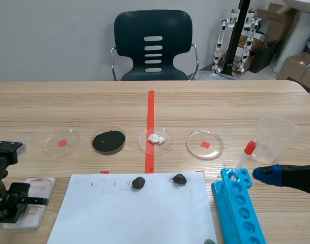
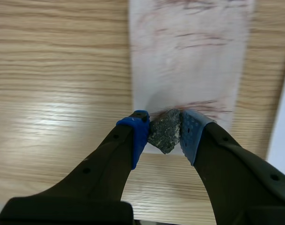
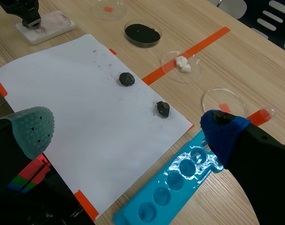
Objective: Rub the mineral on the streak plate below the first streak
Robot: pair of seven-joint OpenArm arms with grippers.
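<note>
Left wrist view: left gripper (image 2: 165,129) clamped on rock (image 2: 164,132), at the near end of the plate (image 2: 189,56), touching a reddish streak (image 2: 203,105). Rock looks hard, rough, lumpy; may pivot, so grip mid-body. Right gripper (image 3: 128,131) fingers apart above paper (image 3: 86,93).

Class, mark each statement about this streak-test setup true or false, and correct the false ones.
1. The left end effector is shut on the mineral. True.
2. The streak plate carries reddish streaks. True.
3. The right end effector holds the dropper. False: it is open and empty; the dropper rests in the blue tray.
4. The white paper is bare. False: two dark rocks lie on it.
</note>
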